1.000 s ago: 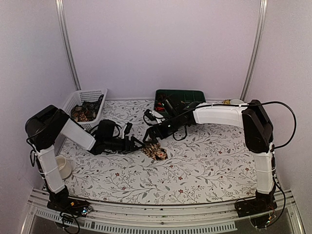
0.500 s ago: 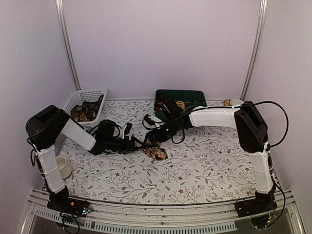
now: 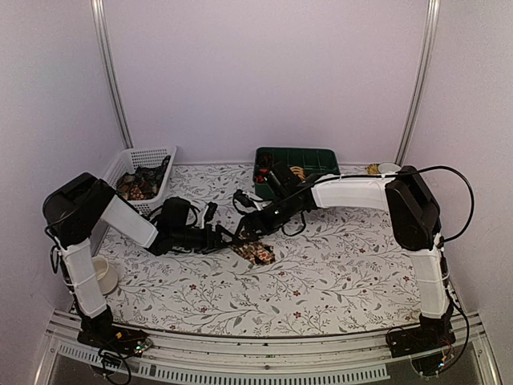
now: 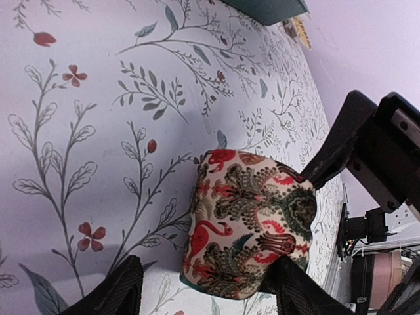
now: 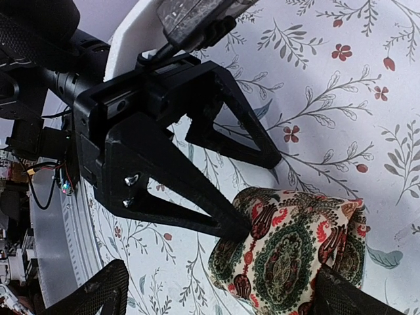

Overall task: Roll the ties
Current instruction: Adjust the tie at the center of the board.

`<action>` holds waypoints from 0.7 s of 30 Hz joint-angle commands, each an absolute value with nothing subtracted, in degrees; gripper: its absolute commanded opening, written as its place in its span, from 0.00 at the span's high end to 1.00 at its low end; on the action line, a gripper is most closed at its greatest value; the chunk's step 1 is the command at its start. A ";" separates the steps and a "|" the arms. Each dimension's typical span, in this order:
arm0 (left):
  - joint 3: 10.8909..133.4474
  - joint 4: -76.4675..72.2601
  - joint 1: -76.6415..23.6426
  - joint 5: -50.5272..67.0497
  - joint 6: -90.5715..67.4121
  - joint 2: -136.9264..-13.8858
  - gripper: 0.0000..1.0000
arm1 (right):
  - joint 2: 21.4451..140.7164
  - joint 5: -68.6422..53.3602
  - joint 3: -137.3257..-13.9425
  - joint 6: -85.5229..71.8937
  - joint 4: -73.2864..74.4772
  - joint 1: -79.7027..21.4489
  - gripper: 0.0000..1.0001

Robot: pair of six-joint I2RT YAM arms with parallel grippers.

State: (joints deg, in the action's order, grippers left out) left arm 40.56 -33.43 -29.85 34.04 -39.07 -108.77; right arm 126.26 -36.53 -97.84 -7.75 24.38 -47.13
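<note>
**Both tools spread wide around one rolled tie**

The floral-print cloth worktop [image 3: 345, 273] carries a white mesh plastic basket [image 3: 120, 167] at its far left and a dark green plastic tray [image 3: 309, 154] at its far middle. The left tool [image 4: 207, 292] and right tool [image 5: 220, 289] meet mid-worktop, both spread wide and clamping nothing. Between their fingers lies the rolled fabric tie [image 4: 249, 223], cream with red and green print. One finger of each tool touches it.

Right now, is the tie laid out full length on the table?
No: in the left wrist view the tie sits bunched into a compact bundle on the table.
</note>
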 commanded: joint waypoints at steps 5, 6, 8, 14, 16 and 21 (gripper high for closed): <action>41.40 -35.78 -29.77 35.38 -39.24 -110.36 0.32 | 130.70 -39.70 -97.02 -8.28 25.03 -47.35 0.10; 41.40 -35.99 -29.78 35.60 -39.28 -110.39 0.32 | 130.80 -38.81 -97.15 -8.28 25.22 -47.41 0.10; 41.31 -36.18 -29.79 35.68 -39.29 -110.06 0.32 | 130.64 -35.40 -97.14 -8.30 25.92 -47.40 0.11; 41.46 -35.98 -29.16 35.73 -38.96 -108.24 0.28 | 126.28 -26.98 -96.15 -7.40 26.58 -46.91 0.10; 41.92 -35.99 -28.65 36.13 -39.10 -107.82 0.22 | 124.24 -26.33 -95.99 -7.23 26.46 -46.68 0.08; 44.97 -34.70 -28.28 37.64 -39.21 -108.24 0.15 | 119.97 -24.25 -96.33 -6.89 26.63 -46.27 0.05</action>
